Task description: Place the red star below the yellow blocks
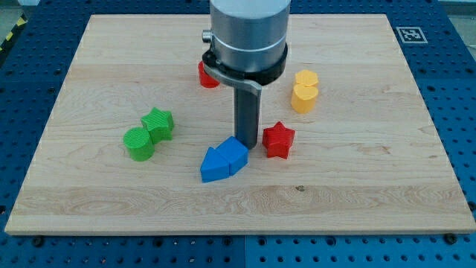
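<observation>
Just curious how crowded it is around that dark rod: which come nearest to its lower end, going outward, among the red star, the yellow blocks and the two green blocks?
From my tip:
1. Red star, just to the view's right.
2. Yellow blocks, up and right.
3. Green blocks, far toward the view's left.

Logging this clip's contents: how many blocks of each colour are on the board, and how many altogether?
Red: 2, the red star and a red block partly hidden behind the arm.
Yellow: 2, the yellow blocks, touching.
Green: 2, a green star and a green cylinder.
Blue: 2, the blue blocks, touching.
Total: 8.
</observation>
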Robot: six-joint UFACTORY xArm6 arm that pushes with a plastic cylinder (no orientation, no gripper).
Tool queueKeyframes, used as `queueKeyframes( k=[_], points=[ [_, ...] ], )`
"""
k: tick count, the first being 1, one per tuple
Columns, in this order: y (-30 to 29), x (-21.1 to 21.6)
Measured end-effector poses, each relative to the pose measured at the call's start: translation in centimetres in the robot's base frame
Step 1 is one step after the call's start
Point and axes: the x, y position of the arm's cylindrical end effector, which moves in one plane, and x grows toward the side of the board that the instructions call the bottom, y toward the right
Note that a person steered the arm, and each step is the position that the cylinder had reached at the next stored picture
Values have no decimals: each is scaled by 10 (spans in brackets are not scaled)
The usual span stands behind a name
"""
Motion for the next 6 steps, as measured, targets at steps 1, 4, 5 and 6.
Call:
queueKeyframes(
  k=[1,4,5,6],
  points=[
    [14,15],
    [66,-14],
    [103,7],
    [156,13]
  ],
)
